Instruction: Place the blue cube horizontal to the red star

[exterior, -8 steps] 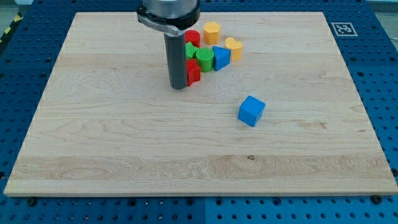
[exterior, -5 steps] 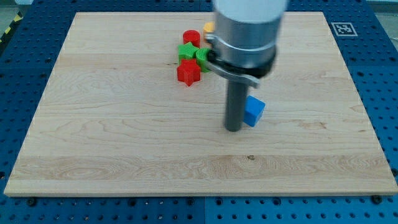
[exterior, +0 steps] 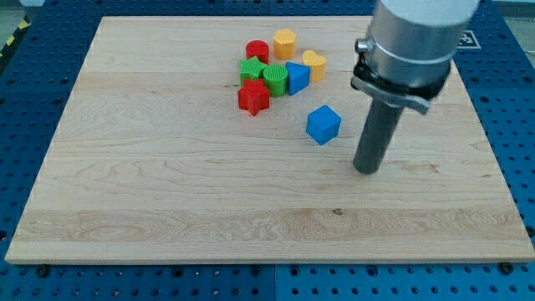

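Observation:
The blue cube lies on the wooden board, right of centre. The red star lies to its upper left, at the lower left edge of a cluster of blocks. My tip touches the board to the right of and a little below the blue cube, with a small gap between them. The rod rises toward the view's top right.
The cluster near the view's top centre holds a red cylinder, a green block, a green cylinder, a blue triangle, a yellow hexagon and a yellow block. A marker tag sits at the board's top right corner.
My tip went from beside the red star, past the left of the blue cube, round to the cube's right. The blue cube has moved up and to the left, toward the red star.

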You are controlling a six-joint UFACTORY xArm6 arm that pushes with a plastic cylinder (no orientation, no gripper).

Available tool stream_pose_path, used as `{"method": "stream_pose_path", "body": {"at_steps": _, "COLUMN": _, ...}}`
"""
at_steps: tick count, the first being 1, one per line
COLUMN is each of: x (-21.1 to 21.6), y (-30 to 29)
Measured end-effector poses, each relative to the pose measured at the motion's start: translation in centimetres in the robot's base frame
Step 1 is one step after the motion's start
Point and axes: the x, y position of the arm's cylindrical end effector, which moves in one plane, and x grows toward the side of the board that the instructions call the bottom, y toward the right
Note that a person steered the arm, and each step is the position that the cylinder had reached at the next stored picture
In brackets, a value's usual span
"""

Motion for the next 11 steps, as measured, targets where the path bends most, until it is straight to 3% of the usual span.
{"method": "stream_pose_path", "body": {"at_steps": 1, "x": 0.4, "y": -1.8}}
{"method": "stream_pose_path", "body": {"at_steps": 4, "x": -8.2, "y": -2.8}}
{"method": "stream_pose_path", "body": {"at_steps": 6, "x": -5.2, "y": -2.0}}
{"method": "stream_pose_path", "body": {"at_steps": 8, "x": -2.8, "y": -5.9}}
{"method": "stream_pose_path", "body": {"at_steps": 10, "x": -9.8, "y": -7.5}}
{"method": "stream_pose_path", "body": {"at_steps": 11, "x": -10.0, "y": -7.5}}
